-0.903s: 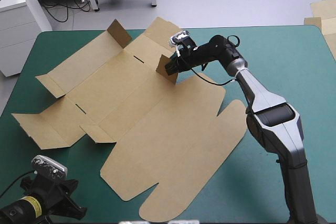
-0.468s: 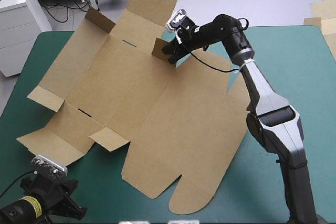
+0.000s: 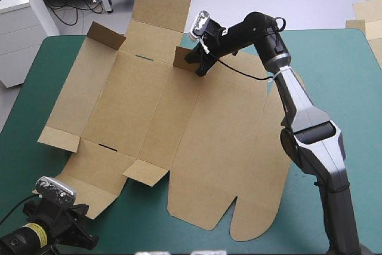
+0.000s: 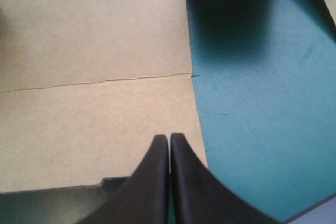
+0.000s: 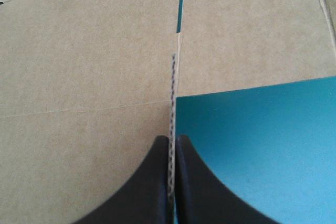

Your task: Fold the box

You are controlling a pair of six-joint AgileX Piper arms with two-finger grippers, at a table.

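Observation:
The brown box (image 3: 179, 123) is an unfolded cut sheet lying across the teal-green table (image 3: 334, 76), its far panel reaching past the far edge. My right gripper (image 3: 192, 59) is shut on a small raised flap (image 3: 182, 58) near the sheet's far side. In the right wrist view the board's edge (image 5: 172, 108) runs straight between the black fingers (image 5: 157, 182) of that gripper (image 5: 170, 139). My left gripper (image 4: 169, 137) is shut with nothing in it, hovering over a near-left panel (image 4: 94, 93) of the box beside bare cover. In the high view it shows at the near-left corner.
More brown board (image 3: 367, 19) lies at the table's far right corner. A slot (image 5: 180, 8) is cut in the sheet ahead of the right gripper. Bare teal-green cover lies right of the sheet and along the left edge (image 3: 27, 94).
My right gripper, holding the flap, has lifted and pulled it toward the far edge. The whole sheet has swung round and slid, its rounded lid end moving toward the right.

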